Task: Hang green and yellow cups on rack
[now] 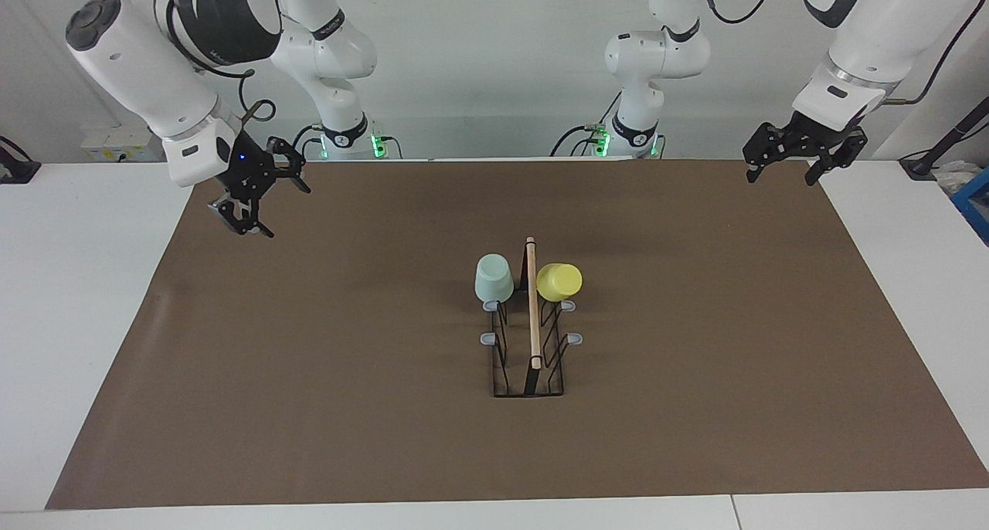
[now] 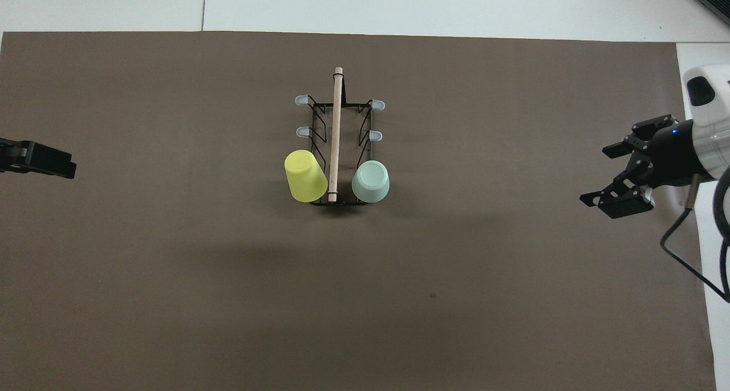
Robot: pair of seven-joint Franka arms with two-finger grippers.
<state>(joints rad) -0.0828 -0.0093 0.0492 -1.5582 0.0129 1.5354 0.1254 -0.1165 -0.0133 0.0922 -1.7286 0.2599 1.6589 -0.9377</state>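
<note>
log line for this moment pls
stage: both hung | pale green plastic cup and yellow plastic cup: upturned on black wire rack | left gripper, right gripper: open, raised, apart

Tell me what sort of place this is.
Probably a robotics lab: two white arms mounted at a white table, brown mat laid on it, and a rack with test cups, cables trailing along the wall.

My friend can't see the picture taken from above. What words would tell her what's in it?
A green cup and a yellow cup sit upside down on the pegs of a black wire rack on a brown mat. The left gripper and the open right gripper hang at the mat's ends, holding nothing.
</note>
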